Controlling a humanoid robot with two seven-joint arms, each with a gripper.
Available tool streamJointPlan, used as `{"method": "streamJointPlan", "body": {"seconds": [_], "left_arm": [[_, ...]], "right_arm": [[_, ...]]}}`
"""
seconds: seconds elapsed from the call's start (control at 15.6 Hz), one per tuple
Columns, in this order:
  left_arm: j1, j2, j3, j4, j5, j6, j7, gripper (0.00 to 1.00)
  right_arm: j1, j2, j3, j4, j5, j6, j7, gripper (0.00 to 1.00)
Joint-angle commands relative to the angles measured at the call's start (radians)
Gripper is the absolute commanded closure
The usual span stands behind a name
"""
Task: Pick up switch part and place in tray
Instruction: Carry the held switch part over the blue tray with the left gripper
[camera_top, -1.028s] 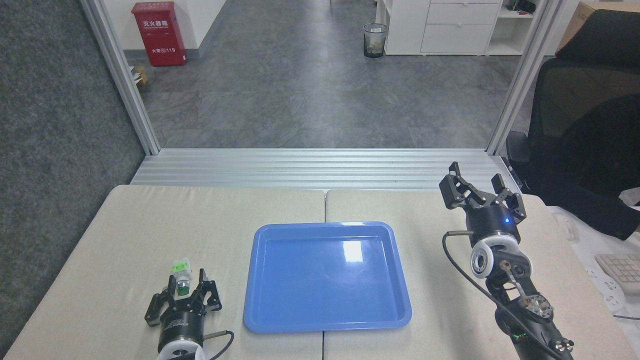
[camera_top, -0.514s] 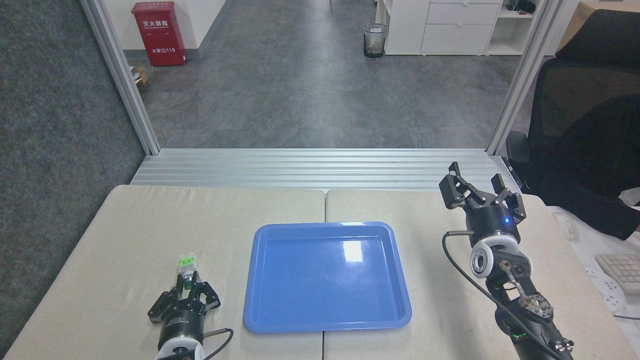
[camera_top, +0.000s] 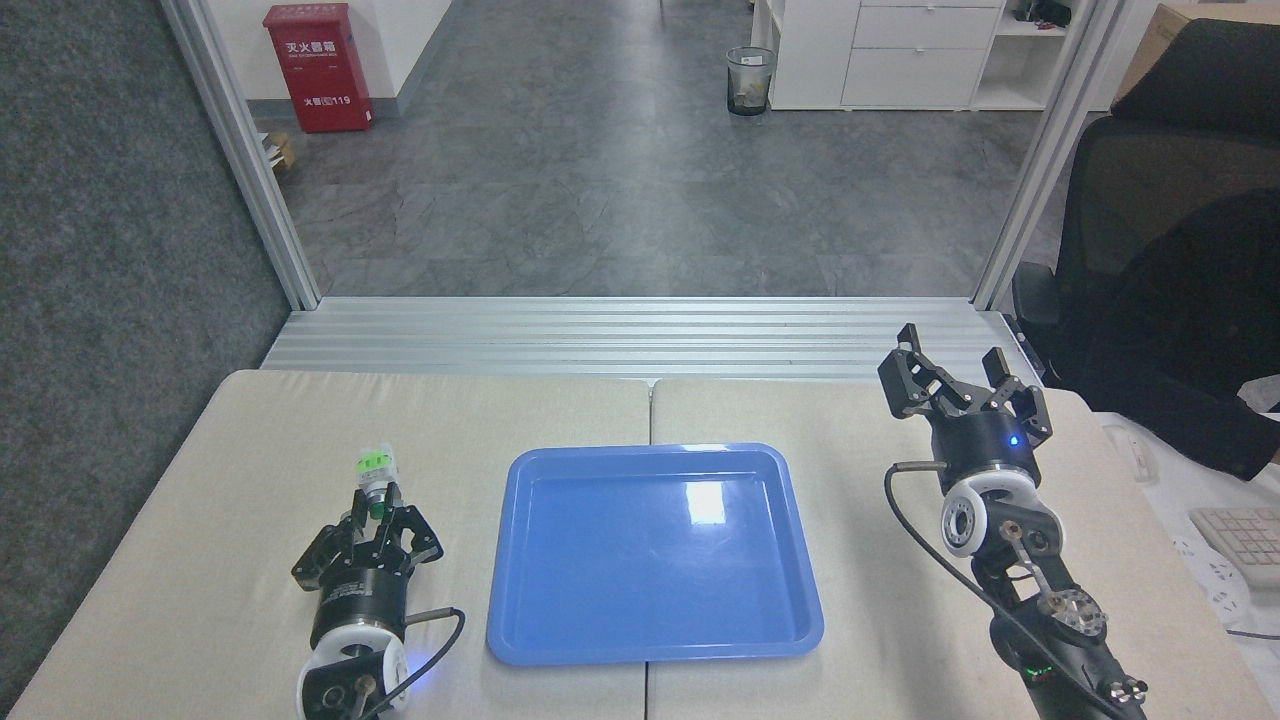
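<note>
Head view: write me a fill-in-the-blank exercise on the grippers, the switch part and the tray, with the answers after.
1. The left gripper is shut on the ____.
2. The blue tray holds ____ objects.
3. The right gripper holds nothing, and its fingers are ____.
4. The switch part is on the tray's ____ side.

Missing words: switch part; no; open; left

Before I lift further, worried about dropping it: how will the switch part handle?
The switch part looks rigid, small, probably light. The left gripper seems shut on its round cap end only, so it might pivot or slip. Released over the tray, it could roll on the glossy floor.
</note>
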Motion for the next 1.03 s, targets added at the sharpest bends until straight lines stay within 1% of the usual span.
{"method": "streamJointPlan", "body": {"seconds": [0.0,0.06,0.19,0.26,0.32,0.39,0.51,0.71,0.83,0.96], "left_arm": [[0.035,-0.087,-0.226,-0.287,-0.024,0.008,-0.005,0.97],[0.035,-0.092,-0.339,-0.282,-0.043,0.043,0.0,0.98],[0.021,-0.096,-0.563,-0.264,-0.06,0.156,-0.002,0.98],[0.006,-0.098,-0.668,-0.23,-0.062,0.22,-0.008,0.98],[-0.002,-0.098,-0.735,-0.172,-0.064,0.259,-0.011,0.98],[-0.003,-0.101,-0.766,-0.096,-0.07,0.284,-0.018,0.99],[-0.003,-0.101,-0.774,0.007,-0.074,0.284,-0.047,0.98],[-0.032,-0.102,-0.773,0.17,-0.071,0.289,-0.046,0.97],[-0.04,-0.104,-0.758,0.219,-0.073,0.31,-0.052,0.96],[-0.051,-0.104,-0.738,0.222,-0.061,0.353,-0.057,0.95]], "right_arm": [[0.0,0.0,0.0,0.0,0.0,0.0,0.0,0.0],[0.0,0.0,-0.001,0.0,0.0,0.001,0.0,0.0],[0.0,0.0,0.0,0.0,0.0,0.0,0.0,0.0],[0.0,0.0,0.0,0.0,0.0,0.0,0.0,0.0],[0.0,0.0,0.0,0.0,0.0,0.001,0.0,0.0],[0.0,0.0,0.0,0.0,0.0,0.0,0.0,0.0],[0.0,0.0,0.0,0.0,0.0,0.0,0.0,0.0],[0.0,0.0,0.0,0.0,0.0,0.001,0.0,0.0],[0.0,0.0,0.0,0.0,0.0,0.001,0.0,0.0],[0.0,0.0,0.0,0.0,0.0,0.001,0.0,0.0]]}}
